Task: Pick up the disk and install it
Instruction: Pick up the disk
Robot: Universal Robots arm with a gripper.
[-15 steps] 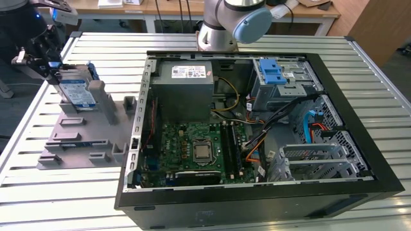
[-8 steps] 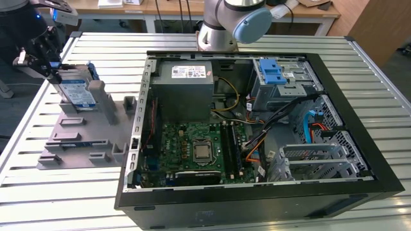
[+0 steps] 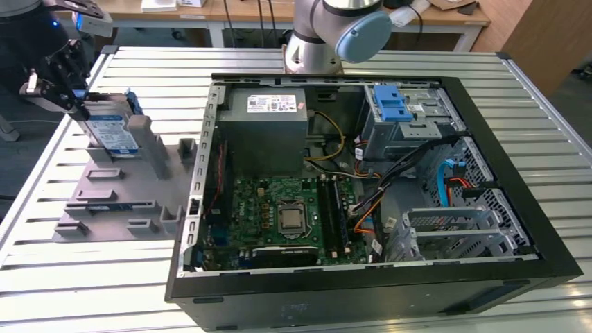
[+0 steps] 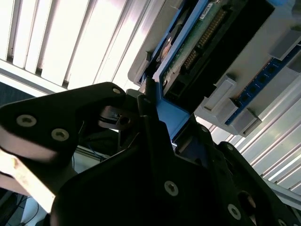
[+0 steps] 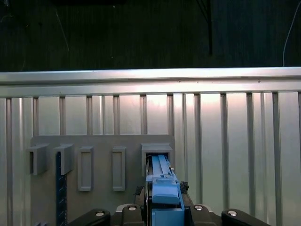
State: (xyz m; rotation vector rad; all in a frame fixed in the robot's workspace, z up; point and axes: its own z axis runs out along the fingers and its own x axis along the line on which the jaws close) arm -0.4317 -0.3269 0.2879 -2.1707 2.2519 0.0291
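The disk (image 3: 109, 130), a flat silver hard drive with a blue-and-white label and a blue plastic bracket (image 5: 164, 194) round its edges, stands on edge at the far end of a grey plastic holder (image 3: 111, 198) with several upright slots, on the exterior view's left. In the first wrist view its far end sits inside one of the holder's raised slot frames. In the second wrist view its green circuit-board face (image 4: 190, 49) is turned to the camera. The black gripper (image 3: 76, 103) is at the disk's upper outer edge. In the second wrist view its dark fingers (image 4: 149, 106) lie against either side of the blue bracket, so the gripper (image 4: 165, 120) is pinching the disk by that edge. In the first wrist view the bracket rises from between the gripper's (image 5: 164, 209) black parts. The holder rests on a slatted metal table (image 3: 93, 295). Right beside it, toward the exterior view's right, a black computer case (image 3: 370, 281) lies on its side with the panel off. Inside are a green motherboard (image 3: 287, 215), a grey power supply box (image 3: 268, 128) with a white sticker, and a grey metal drive cage (image 3: 407, 114) with a blue latch in the far corner. The arm's (image 3: 324, 31) grey base and blue-capped joint stand behind the case.
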